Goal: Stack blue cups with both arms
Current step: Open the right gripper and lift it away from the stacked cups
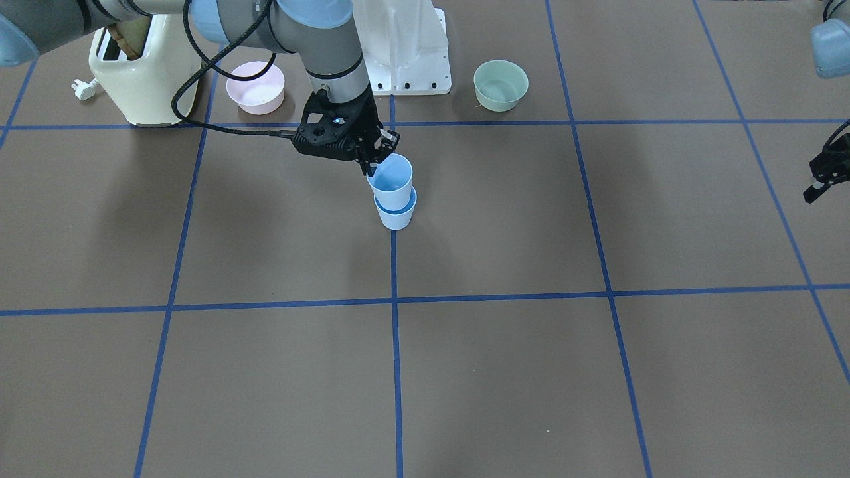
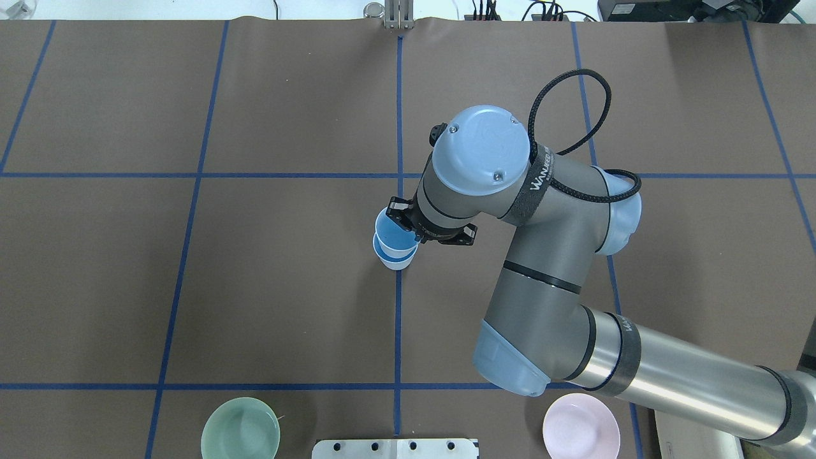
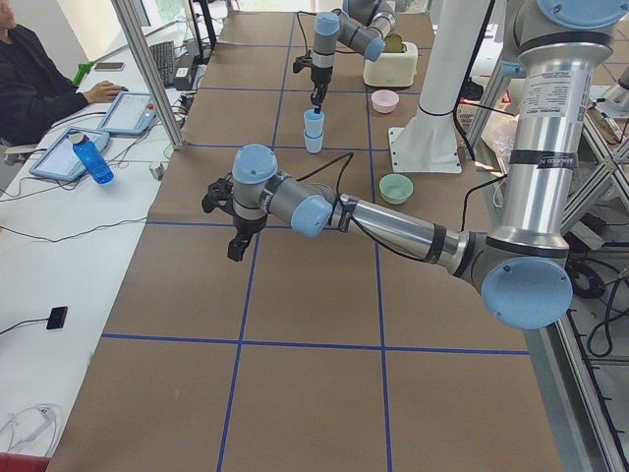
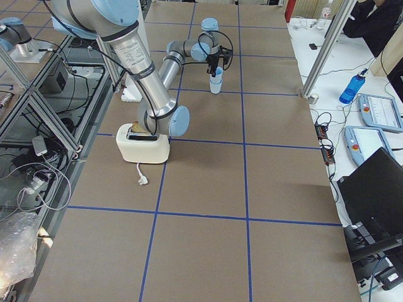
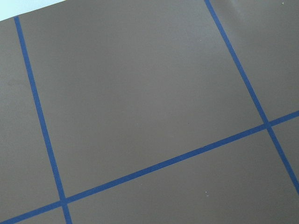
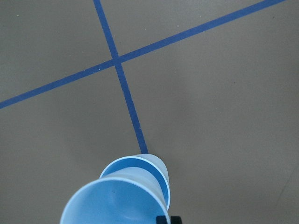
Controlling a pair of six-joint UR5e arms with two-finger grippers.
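Observation:
Two pale-blue cups stand near the table's middle on a blue tape line. The upper cup [image 1: 392, 180] sits partly nested in the lower cup [image 1: 396, 214]. My right gripper [image 1: 370, 166] is shut on the upper cup's rim on the front view's left side. The overhead view shows the same: upper cup [image 2: 394, 233], lower cup [image 2: 395, 261], right gripper [image 2: 404, 223]. The right wrist view shows the upper cup [image 6: 112, 203] inside the lower cup [image 6: 158, 169]. My left gripper [image 1: 818, 182] hangs above bare table at the view's right edge, holding nothing; I cannot tell whether it is open or shut.
A cream toaster [image 1: 143, 73], a pink bowl [image 1: 255, 87] and a mint-green bowl [image 1: 501, 84] stand near the white pedestal base [image 1: 405, 53]. Blue tape lines grid the brown table. The left wrist view shows only table.

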